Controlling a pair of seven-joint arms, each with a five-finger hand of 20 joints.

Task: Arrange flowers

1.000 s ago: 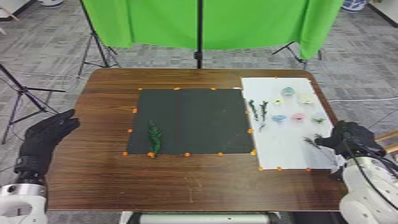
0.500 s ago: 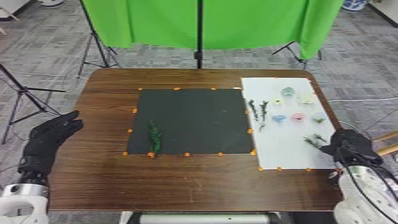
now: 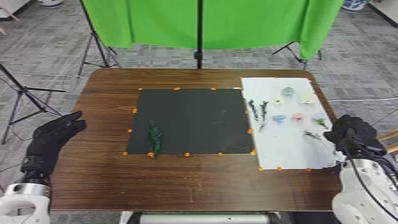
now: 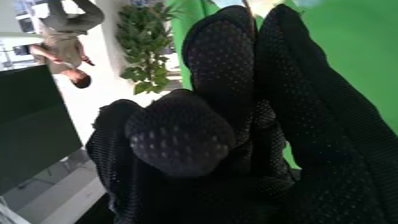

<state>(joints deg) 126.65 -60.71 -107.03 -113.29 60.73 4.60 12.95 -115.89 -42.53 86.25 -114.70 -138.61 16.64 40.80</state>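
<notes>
Right hand [image 3: 354, 132], at the right edge of the white sheet [image 3: 289, 154]: fingers curled, grip closed, the held stem not discernible. Held over the sheet, a small green sprig [image 3: 313, 135]; a light pinch on its stem should spare the leaves. Beyond it, pink flower [image 3: 298, 117] and blue flower [image 3: 279, 118]. Farther left, leafy frond [image 3: 155, 137] on black mat [image 3: 194, 115]. Obscured: the palm, behind the thumb [image 4: 178, 137]; flower stems, too small to resolve.
</notes>
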